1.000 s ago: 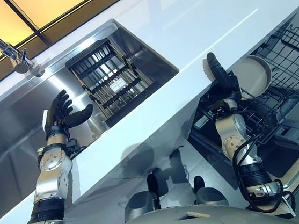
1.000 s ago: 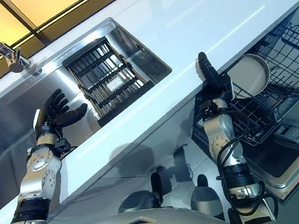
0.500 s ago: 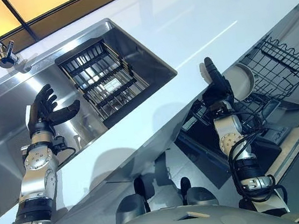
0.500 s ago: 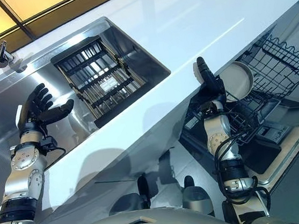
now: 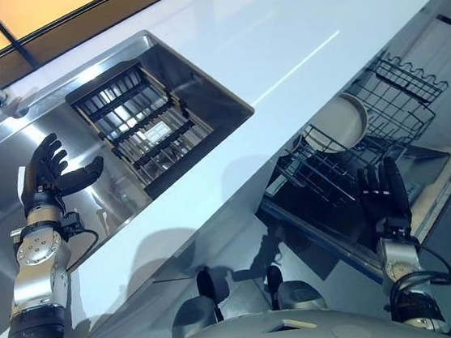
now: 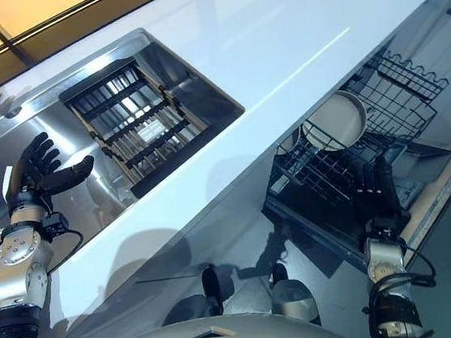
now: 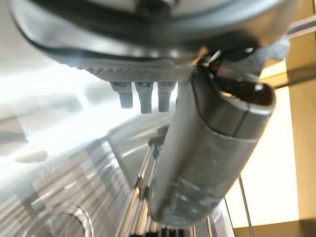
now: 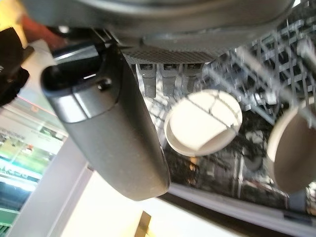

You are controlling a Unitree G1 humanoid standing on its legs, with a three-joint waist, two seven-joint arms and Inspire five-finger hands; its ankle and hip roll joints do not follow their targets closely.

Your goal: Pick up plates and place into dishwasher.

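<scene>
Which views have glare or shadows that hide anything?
Left eye view: a glare streak crosses the counter; the plate is evenly lit. Left wrist view: glare washes out part of the sink. Right wrist view: dark lines from the rack cross a plate.

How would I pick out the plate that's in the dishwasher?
Find the long white counter; below its front edge, the dishwasher's black wire rack is pulled out. The plate stands on edge in it, the big pale round thing among dark wires.
</scene>
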